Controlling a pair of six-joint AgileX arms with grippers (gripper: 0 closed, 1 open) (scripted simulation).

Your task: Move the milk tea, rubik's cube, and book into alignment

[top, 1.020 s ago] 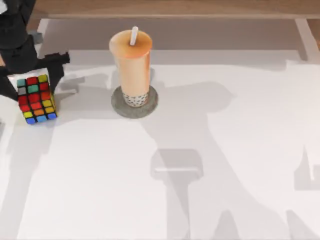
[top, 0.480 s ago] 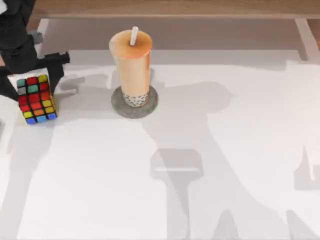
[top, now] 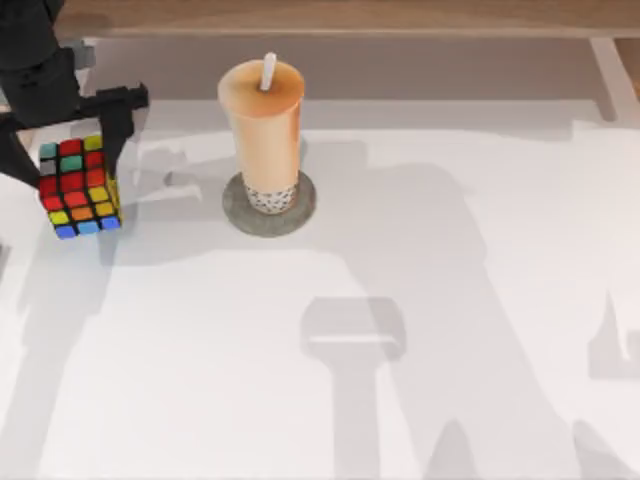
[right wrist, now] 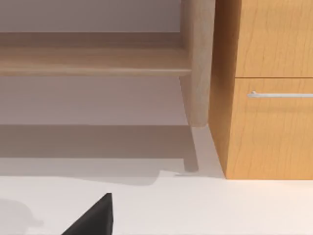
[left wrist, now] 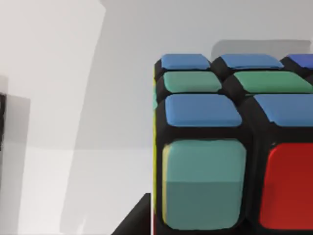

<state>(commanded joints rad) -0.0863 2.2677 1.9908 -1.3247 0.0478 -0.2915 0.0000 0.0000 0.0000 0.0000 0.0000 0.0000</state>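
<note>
One rubik's cube (top: 78, 187), upper left of frame, is clamped between left gripper (top: 66, 140) fingers; slippage is risked if jolted near milk tea (top: 262, 125).

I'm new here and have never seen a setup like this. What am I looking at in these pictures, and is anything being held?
A simulated two-armed AgileX robot works at a white table. One camera looks down from above; the other two ride on the wrists. At the table's left, the black left gripper is shut on the small multicoloured rubik's cube, seen close up by the left wrist camera. The tall clear cup of orange-tan milk tea stands on a flat grey disc. The right wrist camera faces a wooden cabinet.
</note>
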